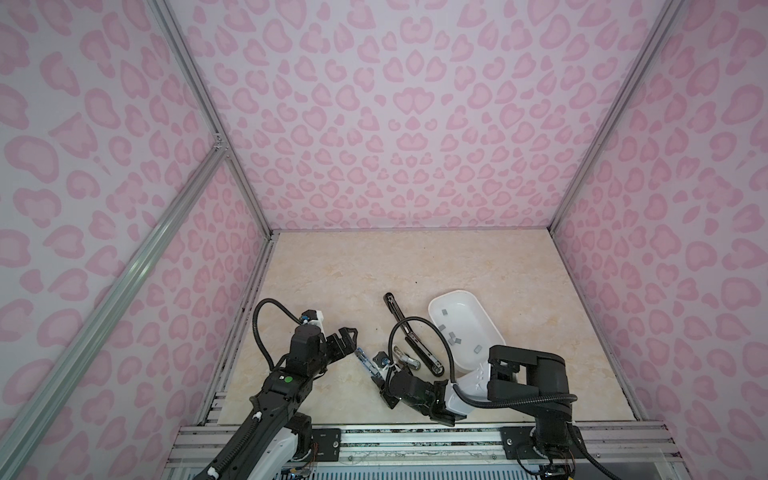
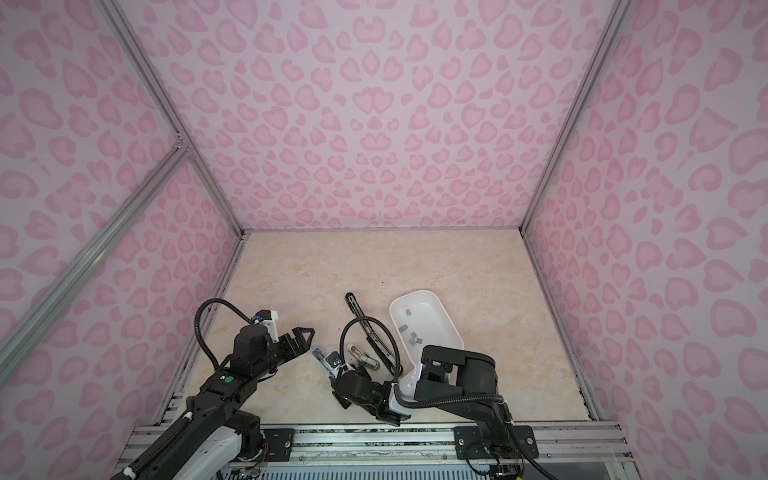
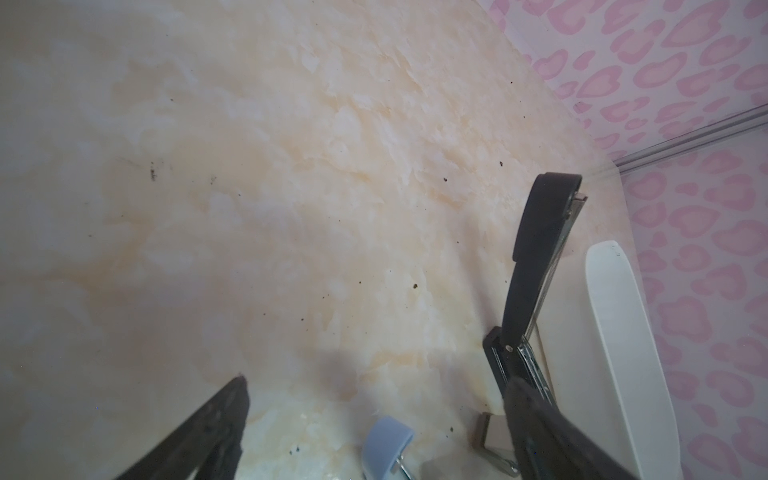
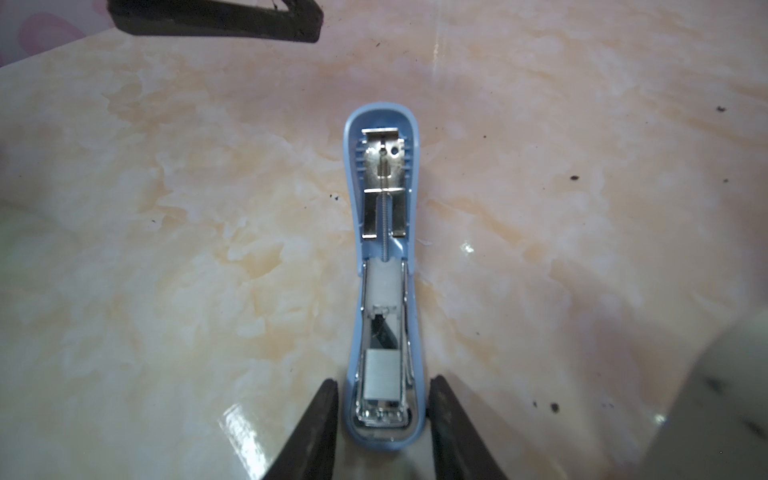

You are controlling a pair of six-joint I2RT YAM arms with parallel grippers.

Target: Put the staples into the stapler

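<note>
Two stapler (image 4: 382, 270) edges just inside right claw (image 4: 384, 378)

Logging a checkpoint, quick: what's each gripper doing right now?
Left gripper: open, holding nothing.
Right gripper: open, jaws straddling the blue stapler with a thin gap on either side.

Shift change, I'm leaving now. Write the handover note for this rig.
Hands: left hand wide open, empty, near the tip of the blue stapler; right hand open, fingers straddling that stapler's other end, holding nothing.
Things: blue stapler lies opened on the table, one staple block in its channel; spare staples in the white tray; black stapler open beside it.
Done: block placed, by the look of it.
Left: check seating, close the blue stapler.
</note>
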